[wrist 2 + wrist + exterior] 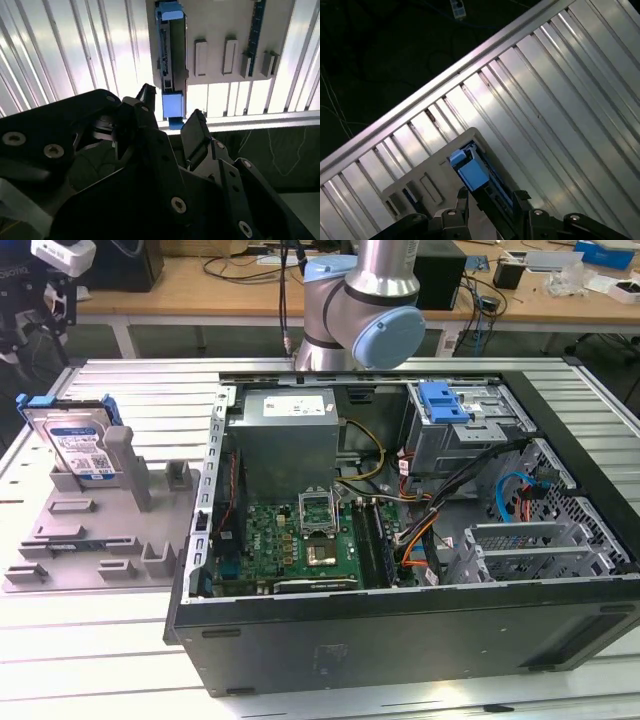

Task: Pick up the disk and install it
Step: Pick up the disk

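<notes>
The disk (78,445) stands on edge in the grey fixture tray (90,550) at the exterior view's left, its silver face and blue-and-white label leaning back and its blue bracket showing at the top. My gripper (38,325) hangs a little above it, apart from it. In both wrist views I look down along the open gripper (170,112) (491,200), with nothing between its fingers. Beyond the gap lies the disk's blue bracket edge (170,50) (470,172).
An open computer case (200,570) lies on the ribbed metal table (120,660) right of the tray. Inside it, a silver drive cage with a blue handle (445,405) sits at the back right. The arm's base (360,310) stands behind the case. Upright posts (125,465) rise from the tray.
</notes>
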`<state>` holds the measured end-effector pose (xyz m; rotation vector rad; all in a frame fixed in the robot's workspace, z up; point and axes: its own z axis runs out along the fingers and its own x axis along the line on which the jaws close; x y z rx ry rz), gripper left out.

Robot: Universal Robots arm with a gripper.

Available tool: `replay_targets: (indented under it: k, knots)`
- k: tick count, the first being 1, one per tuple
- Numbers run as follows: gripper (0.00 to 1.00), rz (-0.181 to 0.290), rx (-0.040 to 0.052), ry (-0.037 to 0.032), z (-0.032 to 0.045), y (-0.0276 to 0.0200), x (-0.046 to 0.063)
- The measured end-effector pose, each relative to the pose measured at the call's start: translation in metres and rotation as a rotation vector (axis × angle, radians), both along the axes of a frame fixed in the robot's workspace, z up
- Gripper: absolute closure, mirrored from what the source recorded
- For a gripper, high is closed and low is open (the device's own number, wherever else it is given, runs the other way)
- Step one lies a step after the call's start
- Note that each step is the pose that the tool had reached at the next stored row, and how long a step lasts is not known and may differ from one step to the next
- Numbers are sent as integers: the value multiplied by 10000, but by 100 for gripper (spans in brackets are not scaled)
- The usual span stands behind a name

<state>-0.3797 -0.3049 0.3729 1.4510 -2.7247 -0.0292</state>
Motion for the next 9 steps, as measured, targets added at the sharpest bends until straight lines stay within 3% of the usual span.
replay_targets:
  k: [6, 9]
  knots:
    - [52, 1880, -7, 0, -8, 0, 0]
    - [52, 2579, -11, 0, -10, 0, 0]
